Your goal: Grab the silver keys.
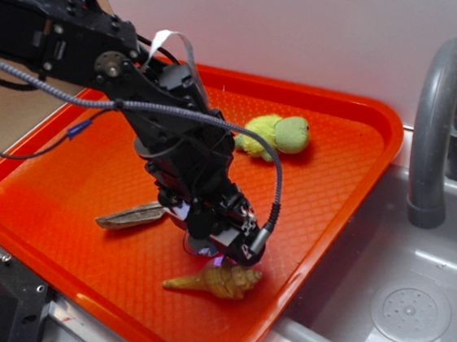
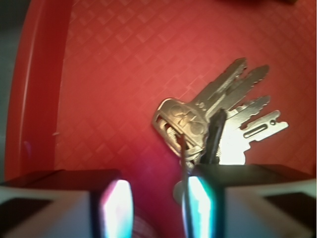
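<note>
Silver keys (image 2: 218, 121) lie fanned on an orange tray (image 2: 99, 74), seen in the wrist view just ahead of the tool (image 2: 158, 203), their blades spreading toward the tray's interior and one dark-headed key tucked among them. The tool's two fingers stand apart at the bottom of the picture; the right-hand finger (image 2: 198, 203) sits at the near end of the bunch, overlapping a thin strand of the ring, while the other finger (image 2: 116, 206) is over bare tray. Whether either pad touches metal cannot be told. The tray's raised rim runs down the left side of this view. In the exterior view, the black arm reaches down from the upper left and the tool (image 1: 212, 250) is low over the tray (image 1: 44, 207) near its front edge; the keys are hidden beneath it. A tan spiral seashell (image 1: 216, 282) lies just in front of the tool, a flat grey-brown piece (image 1: 131, 216) just behind it toward the left edge, and a green plush toy (image 1: 278, 135) further back toward the right. A grey faucet (image 1: 440, 124) rises over a sink (image 1: 406, 307) beside the tray.
</note>
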